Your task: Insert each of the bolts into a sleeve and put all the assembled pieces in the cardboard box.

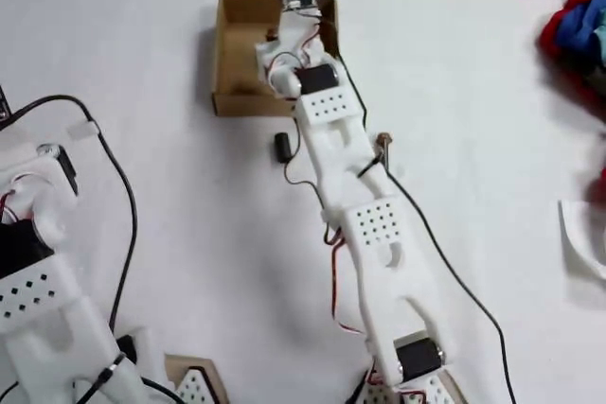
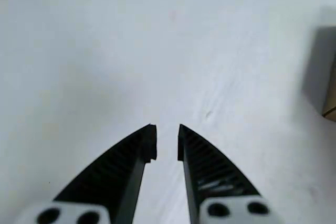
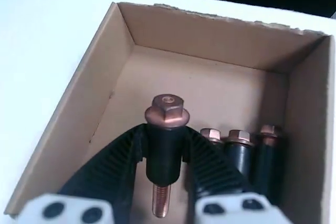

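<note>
Evidently the step in hand is the drop-off of one finished unit: the right gripper [image 3: 164, 142] hangs over the open cardboard box [image 3: 210, 35] with its jaws closed on an assembled piece [image 3: 164, 156]. They clamp the black sleeve from both sides. The copper bolt head [image 3: 167, 111] stands proud beyond the fingertips, and the threaded end pokes out of the sleeve on the wrist side. The piece sits squarely between the two ribbed pads, its axis running along the fingers. It looks to be above the box floor rather than resting on it, though how high I cannot tell. Three finished pieces [image 3: 240, 153] lie side by side in the box against one wall, just beside the held one and seemingly apart from it. To my eye the next move calls for little more than lowering slightly and opening the jaws, so the piece settles on the bare floor next to its neighbours without knocking them or catching on the wall. In the high view a loose sleeve [image 1: 282, 146] and a loose bolt [image 1: 383, 149] lie on the table [image 1: 170, 186], one on either side of the right arm and near the box, so I judge that one more assembly is left to do after this. The left gripper [image 2: 167, 142] hovers over bare table with its jaws slightly parted and holding nothing.
</note>
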You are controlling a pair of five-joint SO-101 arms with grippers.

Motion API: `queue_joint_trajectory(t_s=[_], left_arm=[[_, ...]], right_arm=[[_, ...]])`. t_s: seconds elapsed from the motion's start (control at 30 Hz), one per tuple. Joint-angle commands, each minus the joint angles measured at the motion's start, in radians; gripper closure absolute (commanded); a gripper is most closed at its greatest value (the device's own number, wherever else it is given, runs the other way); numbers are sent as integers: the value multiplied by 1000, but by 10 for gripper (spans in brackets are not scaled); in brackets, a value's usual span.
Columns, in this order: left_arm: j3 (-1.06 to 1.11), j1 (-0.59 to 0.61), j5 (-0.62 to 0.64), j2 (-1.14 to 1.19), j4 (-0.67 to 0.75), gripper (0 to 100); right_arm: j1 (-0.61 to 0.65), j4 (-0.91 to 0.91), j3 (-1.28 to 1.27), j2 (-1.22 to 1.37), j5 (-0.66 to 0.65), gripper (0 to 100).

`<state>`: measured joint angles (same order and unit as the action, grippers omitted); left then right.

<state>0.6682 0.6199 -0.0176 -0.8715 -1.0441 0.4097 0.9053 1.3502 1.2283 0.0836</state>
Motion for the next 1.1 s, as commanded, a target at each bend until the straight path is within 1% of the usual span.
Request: queue_joint_trajectory(t_s=[0.0,0.7,0.87,1.07], left_arm=[[-2,6,0,-21,-6,910],[-4,6,0,-21,-20,910],[-4,6,0,-21,-20,910],[-4,6,0,-21,-20,910]], right_arm=[[2,-38,12,1,12,977],[2,-48,12,31,12,974],[2,-47,11,33,12,918],[2,-51,12,31,12,918]])
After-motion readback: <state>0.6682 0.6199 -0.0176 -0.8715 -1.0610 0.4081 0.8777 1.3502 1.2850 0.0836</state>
